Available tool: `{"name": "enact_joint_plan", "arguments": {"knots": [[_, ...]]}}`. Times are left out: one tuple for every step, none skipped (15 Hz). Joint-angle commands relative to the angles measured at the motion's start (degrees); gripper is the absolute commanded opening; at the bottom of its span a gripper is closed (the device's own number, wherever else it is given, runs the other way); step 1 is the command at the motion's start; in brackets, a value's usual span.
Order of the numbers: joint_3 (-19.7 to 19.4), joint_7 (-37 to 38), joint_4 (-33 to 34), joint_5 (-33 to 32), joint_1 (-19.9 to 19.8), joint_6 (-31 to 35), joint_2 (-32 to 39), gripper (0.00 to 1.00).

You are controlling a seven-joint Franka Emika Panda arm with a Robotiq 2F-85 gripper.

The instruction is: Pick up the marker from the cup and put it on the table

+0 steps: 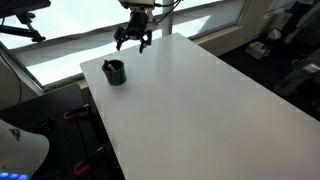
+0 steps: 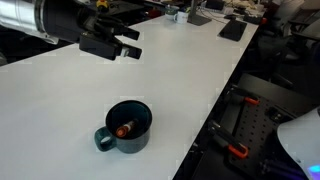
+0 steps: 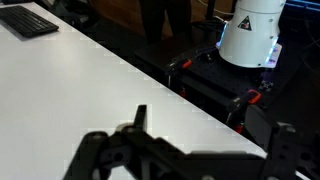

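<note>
Cup is seen nearest in an exterior view. It is dark, round and glossy, with a handle at its side, standing upright on the white surface near the long front edge. Marker is lying inside the cup against the wall. Only the reddish-orange end and a bit of pale barrel can be made out. Nothing is placed around the cup; the surface around it is smooth, plain and bare, bounded only by that edge. Past the edge, a dark frame with red-orange clamps and a white rounded housing are seen.

Gripper is held farther back, above the surface and well apart from the cup, in contact with nothing. Jaws are spread with nothing between them; they are black, angular and matte. The path between gripper and cup is unobstructed in both exterior views.

In the wrist view the jaws are only a dark blur at the bottom. The surface edge is seen running diagonally, and a flat black keyboard is set at the far corner. Farthest back, a bright window band is seen behind the surface.
</note>
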Motion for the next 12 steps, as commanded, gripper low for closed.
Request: {"name": "enact_joint_plan", "arguments": {"knots": [[1.09, -1.84, 7.26, -2.73, 3.87, -5.22, 4.86, 1.00], [1.28, -1.90, 8.39, -3.10, 4.89, -6.06, 5.84, 1.00], [1.47, -1.93, 9.33, -3.69, 5.91, -6.77, 6.77, 1.00], [1.65, -2.10, 10.21, -4.12, 6.75, -7.40, 7.62, 1.00], [1.78, -2.45, 10.85, -4.51, 7.55, -8.02, 8.44, 1.00], [1.90, -2.74, 11.43, -4.92, 8.28, -8.52, 9.20, 1.00], [1.96, -2.85, 11.90, -5.24, 8.94, -8.90, 9.94, 1.00], [2.01, -3.08, 12.36, -5.68, 9.47, -9.42, 10.68, 1.00], [2.05, -3.30, 12.73, -6.06, 9.92, -9.79, 11.32, 1.00], [2.15, -3.81, 13.03, -6.44, 10.33, -10.21, 12.00, 1.00], [2.16, -4.29, 13.34, -6.84, 10.76, -10.57, 12.69, 1.00], [2.15, -4.62, 13.67, -7.15, 11.13, -10.99, 13.37, 1.00]]}}
